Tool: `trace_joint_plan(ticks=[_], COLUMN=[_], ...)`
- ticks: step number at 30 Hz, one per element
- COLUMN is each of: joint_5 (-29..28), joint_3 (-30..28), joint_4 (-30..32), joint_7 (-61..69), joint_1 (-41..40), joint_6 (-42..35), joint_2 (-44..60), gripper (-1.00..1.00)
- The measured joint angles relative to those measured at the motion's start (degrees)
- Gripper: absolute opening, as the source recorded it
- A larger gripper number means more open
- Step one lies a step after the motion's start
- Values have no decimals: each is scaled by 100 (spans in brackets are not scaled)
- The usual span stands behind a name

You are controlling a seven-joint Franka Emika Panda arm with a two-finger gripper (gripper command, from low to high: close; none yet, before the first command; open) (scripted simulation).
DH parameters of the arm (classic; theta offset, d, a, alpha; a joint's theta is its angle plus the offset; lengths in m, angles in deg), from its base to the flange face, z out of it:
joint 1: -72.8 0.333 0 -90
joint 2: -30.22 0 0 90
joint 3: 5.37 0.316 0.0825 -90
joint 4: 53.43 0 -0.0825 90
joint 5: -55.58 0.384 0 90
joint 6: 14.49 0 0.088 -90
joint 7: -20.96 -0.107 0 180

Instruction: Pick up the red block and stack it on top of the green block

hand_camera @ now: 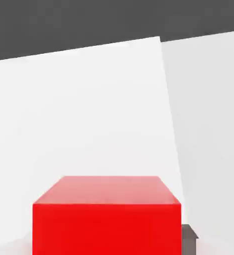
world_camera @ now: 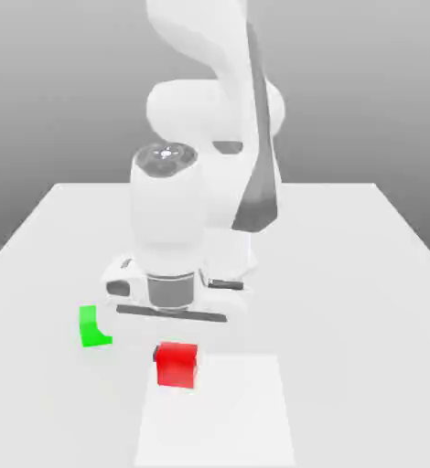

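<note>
Red block (world_camera: pixel 176 365) sits nearest on the white table (world_camera: pixel 365 302), filling the hand view up close. Green block (world_camera: pixel 93 327) lies near it, at its ten o'clock. Behind them the gripper (world_camera: pixel 171 302) hangs low; its finger state I cannot tell.

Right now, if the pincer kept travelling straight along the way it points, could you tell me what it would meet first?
Most likely the red block: it fills the hand view's near field, dead ahead. The green block sits off to the exterior view's left, out of that line. Depth to the red block is hard to judge.
</note>
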State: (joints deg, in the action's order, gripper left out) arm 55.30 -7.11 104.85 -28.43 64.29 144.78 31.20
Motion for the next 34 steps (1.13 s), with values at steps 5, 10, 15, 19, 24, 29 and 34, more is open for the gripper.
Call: trace_joint_plan(ticks=[5, 10, 15, 19, 24, 29, 34], joint_5=[-142, -272, -362, -376, -354, -245, -57], joint_3=[-148, -286, -374, -379, -389, -439, -450], joint_4=[274, 554, 834, 1059, 1293, 1279, 1257], joint_7=[-1291, -2628, -3937, -4943, -5992, -6026, -5903], joint_1=[-538, -1023, -1629, -2167, -2729, -2705, -2627], joint_6=[-157, -282, -405, -504, -463, 441, 989], joint_2=[-432, -839, -1247, -1572, -1769, -850, -279], gripper=[-100, -100, -100, -100, -100, -100, 100])
